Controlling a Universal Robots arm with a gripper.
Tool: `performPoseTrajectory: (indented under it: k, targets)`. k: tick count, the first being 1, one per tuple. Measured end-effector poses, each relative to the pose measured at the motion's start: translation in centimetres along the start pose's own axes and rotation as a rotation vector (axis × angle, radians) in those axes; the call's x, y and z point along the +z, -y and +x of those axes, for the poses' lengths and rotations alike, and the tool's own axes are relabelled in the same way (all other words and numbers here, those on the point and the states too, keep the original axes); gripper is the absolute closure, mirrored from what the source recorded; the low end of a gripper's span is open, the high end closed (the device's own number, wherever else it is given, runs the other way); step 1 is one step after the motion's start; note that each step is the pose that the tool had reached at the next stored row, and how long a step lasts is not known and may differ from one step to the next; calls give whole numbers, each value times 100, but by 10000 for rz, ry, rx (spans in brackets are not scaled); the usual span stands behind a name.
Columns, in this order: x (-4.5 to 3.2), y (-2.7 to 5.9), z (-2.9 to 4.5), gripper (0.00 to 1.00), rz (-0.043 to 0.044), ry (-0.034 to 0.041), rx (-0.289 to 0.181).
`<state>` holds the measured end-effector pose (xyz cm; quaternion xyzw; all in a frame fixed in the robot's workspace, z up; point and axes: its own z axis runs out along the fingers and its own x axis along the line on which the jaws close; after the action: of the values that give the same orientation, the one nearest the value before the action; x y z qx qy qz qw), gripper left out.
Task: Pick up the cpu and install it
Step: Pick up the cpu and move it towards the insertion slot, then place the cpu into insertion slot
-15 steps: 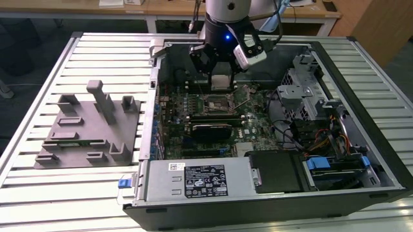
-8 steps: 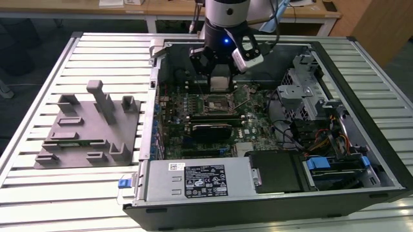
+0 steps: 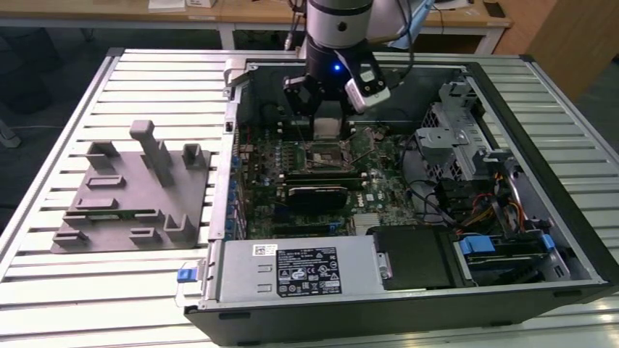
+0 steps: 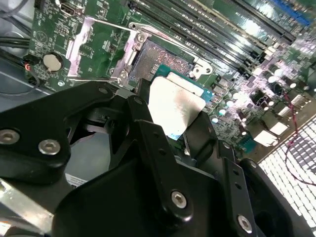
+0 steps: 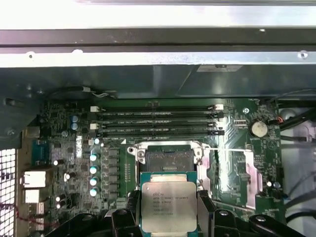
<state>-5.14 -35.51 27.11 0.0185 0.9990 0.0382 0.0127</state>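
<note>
Exterior view: the single arm's black two-finger gripper [image 3: 328,125] reaches down into an open black desktop computer case [image 3: 580,239] lying on a slatted metal table [image 3: 58,290]. It is clamped on the cpu [image 3: 329,129], a small flat square chip with a silver metal top. The cpu hangs tilted above the green motherboard [image 3: 382,192], just behind the square dark socket [image 3: 326,154], not seated in it. A grey moulded fixture tray [image 3: 116,217] sits on the table at the exterior view's left, well apart from the case. A grey power supply box [image 3: 290,268] fills the case's near corner.

Second wrist view: the cpu [image 4: 174,108] is pinched by its edges between the black fingers [image 4: 148,143], silver top facing the camera, teal rim visible. The gripper [image 4: 175,123] holds it in the air close to the socket [image 4: 158,57], which is uncovered, with its metal bracket [image 4: 94,47] flipped open to one side. A round coin battery [image 4: 52,61] sits near the bracket, and long dark memory slots [image 4: 217,29] run past the socket.

First wrist view: the cpu [image 5: 168,205] is gripped between both fingers [image 5: 132,207], and the gripper [image 5: 168,217] is closed tight on its sides. The socket [image 5: 165,159] lies open just beyond it, the bracket [image 5: 232,173] is swung aside, the memory slots [image 5: 158,122] lie past the socket, and the coin battery [image 5: 258,129] is nearby.
</note>
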Motion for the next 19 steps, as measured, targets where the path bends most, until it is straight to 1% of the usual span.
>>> performPoseTrajectory:
  k: [3, 7, 13, 19]
  targets:
    - [55, -18, 2, 46, 4, -40, 2]
    - [121, -21, 3, 46, 9, -90, 7]
    - [158, -21, -23, 46, 9, -103, -75]
    - [162, -21, -31, 46, 8, -103, -79]
